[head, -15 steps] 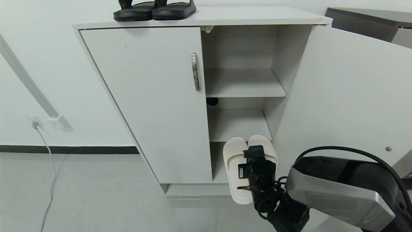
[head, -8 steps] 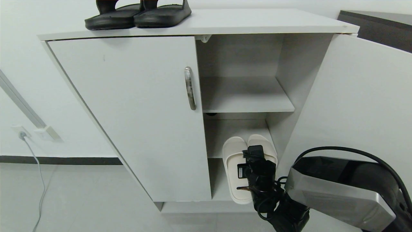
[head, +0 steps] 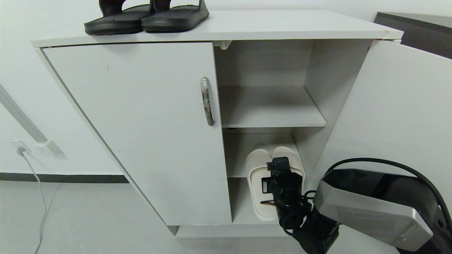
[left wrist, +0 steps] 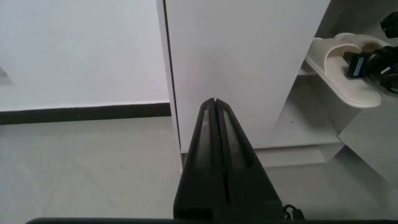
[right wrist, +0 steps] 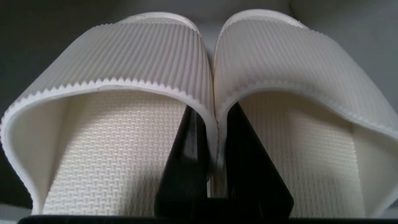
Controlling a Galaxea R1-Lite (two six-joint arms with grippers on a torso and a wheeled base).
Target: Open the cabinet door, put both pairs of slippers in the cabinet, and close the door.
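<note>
At the far left a wall socket (head: pixel 19 150) with a grey cable sits low on the white wall. Our left gripper (left wrist: pixel 215 102) hangs above the floor facing the cabinet's closed left door (head: pixel 134 130), its two black fingers pressed flat together on nothing. The white cabinet (head: pixel 282 26) carries a pair of black slippers (head: pixel 146 19) on its top, toward the left end. They sit side by side and touching, but the picture's edge cuts them off, so we cannot tell which way they point. A metal handle (head: pixel 207 101) runs upright along the closed door's right edge. Beyond it the right half stands open, showing an upper shelf (head: pixel 272 107) and a lower shelf beneath it. At the mouth of this opening, about level with the lower shelf, the pair of white slippers (head: pixel 259 183) is held in the air — whether the toes are past the front edge we cannot tell. Their long axis runs from us toward the cabinet, toes pointing inward, soles down. Our right gripper (head: pixel 279 169) holds them from the heel end — one finger inside each slipper, pinching the two inner straps together. Furthest right, the open right door (head: pixel 388 113) swings out toward us.
</note>
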